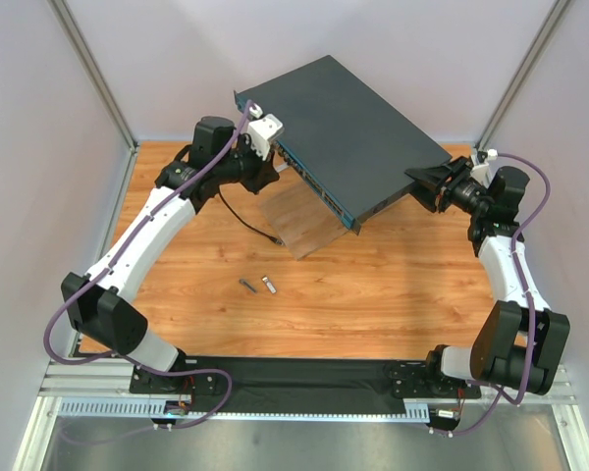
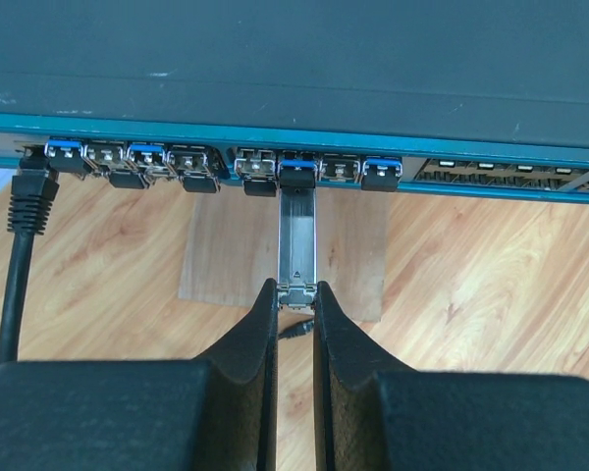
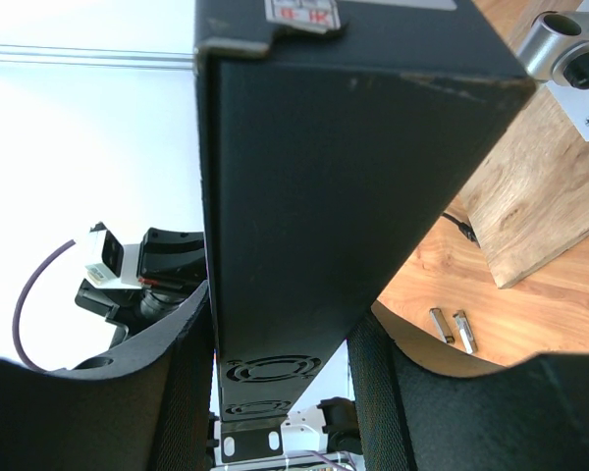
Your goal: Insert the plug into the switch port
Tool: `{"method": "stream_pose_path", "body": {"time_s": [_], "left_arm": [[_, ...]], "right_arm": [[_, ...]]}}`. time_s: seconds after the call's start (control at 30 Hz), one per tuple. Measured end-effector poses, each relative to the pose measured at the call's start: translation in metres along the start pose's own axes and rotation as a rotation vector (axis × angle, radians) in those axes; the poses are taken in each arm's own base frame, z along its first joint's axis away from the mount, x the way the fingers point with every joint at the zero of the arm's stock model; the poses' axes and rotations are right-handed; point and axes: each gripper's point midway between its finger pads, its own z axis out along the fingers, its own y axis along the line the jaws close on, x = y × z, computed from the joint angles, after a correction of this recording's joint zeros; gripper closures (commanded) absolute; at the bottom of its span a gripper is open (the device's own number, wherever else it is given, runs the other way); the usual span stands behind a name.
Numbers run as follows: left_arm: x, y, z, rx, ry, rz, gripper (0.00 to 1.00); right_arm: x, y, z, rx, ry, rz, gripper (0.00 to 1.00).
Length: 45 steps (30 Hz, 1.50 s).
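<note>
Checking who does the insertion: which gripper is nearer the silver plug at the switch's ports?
Left. The left gripper is shut on the plug's rear end, its tip at a switch port. The right gripper clamps the switch's far end, apart from the plug.

The switch (image 1: 344, 128) is matt dark metal, the plug (image 2: 296, 235) shiny metal, the table (image 1: 393, 285) wood.

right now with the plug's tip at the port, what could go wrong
The left pincer holds the plug only by its tail end, so a hard push could tilt it or make it slip. The right pincer grips the switch at one end only, so pressing may swing it. The neighbouring ports already hold modules, so any sideways drift could jam the plug against them.
</note>
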Motion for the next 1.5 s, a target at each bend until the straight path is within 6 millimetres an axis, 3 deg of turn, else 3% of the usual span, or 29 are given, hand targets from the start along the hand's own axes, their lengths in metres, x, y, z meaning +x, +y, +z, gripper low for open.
{"method": "stream_pose_path", "body": {"time_s": [1.0, 1.5], "left_arm": [[-0.0029, -0.0041, 0.0009, 0.014, -0.001, 0.043, 1.0], [-0.0011, -0.0021, 0.0024, 0.028, -0.017, 0.173, 1.0]], "right_arm": [[-0.0006, -0.0005, 0.0004, 0.004, 0.003, 0.001, 1.0], [-0.0014, -0.0017, 0.0004, 0.005, 0.013, 0.004, 1.0]]}}
